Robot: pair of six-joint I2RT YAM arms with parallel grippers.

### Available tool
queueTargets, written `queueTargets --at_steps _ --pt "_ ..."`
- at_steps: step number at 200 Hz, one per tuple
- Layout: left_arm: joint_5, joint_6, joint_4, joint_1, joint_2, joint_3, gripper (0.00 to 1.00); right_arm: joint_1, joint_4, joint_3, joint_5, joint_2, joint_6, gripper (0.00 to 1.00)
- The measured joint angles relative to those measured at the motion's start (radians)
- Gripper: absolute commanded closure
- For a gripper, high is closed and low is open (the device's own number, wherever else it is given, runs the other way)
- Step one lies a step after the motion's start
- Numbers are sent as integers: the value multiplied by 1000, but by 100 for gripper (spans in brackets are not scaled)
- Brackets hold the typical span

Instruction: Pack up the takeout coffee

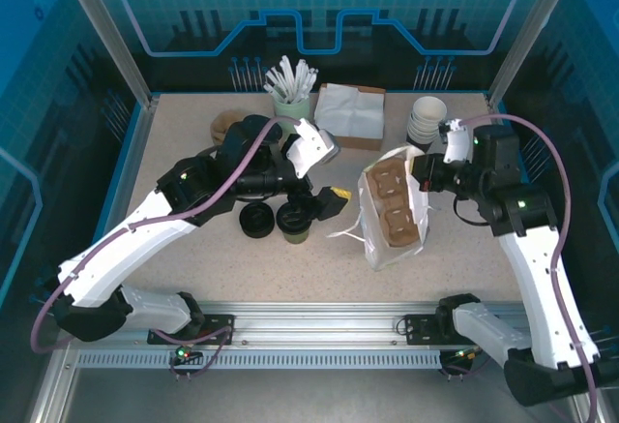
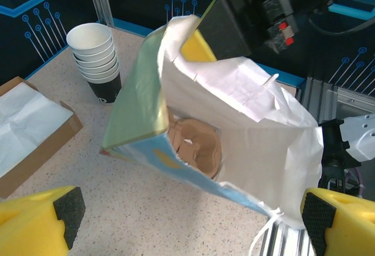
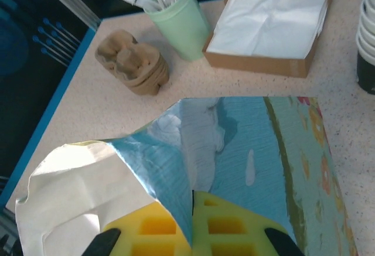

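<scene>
R arm reaches in, pincer [image 3: 192, 225] clamped on bag [image 3: 252, 144] rim. L pincer [image 2: 193, 212] wide open, empty, bag mouth just ahead. Speckled table [image 2: 135, 209], blue walls [image 1: 97, 36].

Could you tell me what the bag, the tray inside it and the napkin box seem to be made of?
The bag looks like paper, matte white and creased inside, with a glossy printed outside, possibly coated. The tray seems moulded pulp: brown, matte, softly contoured. The box is likely plain brown cardboard, matte, with folded walls.
</scene>
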Motion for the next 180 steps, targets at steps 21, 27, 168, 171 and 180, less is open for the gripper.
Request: queueTargets --at_steps 21,27,168,171,180 --pt "0 -6 12 0 -4 -11 2 0 37 -32 13 -30 22 100" --pt "0 -10 16 0 -4 -12 2 0 41 -35 19 -30 28 100" --pt "-64 -343 -92 -54 260 291 26 92 -84 -13 243 -5 456 100" --pt "-68 -361 -101 -54 272 306 26 92 -85 -13 249 -6 467 100" --pt "-76 -394 -121 -58 303 340 27 95 -91 -13 264 -7 492 100"
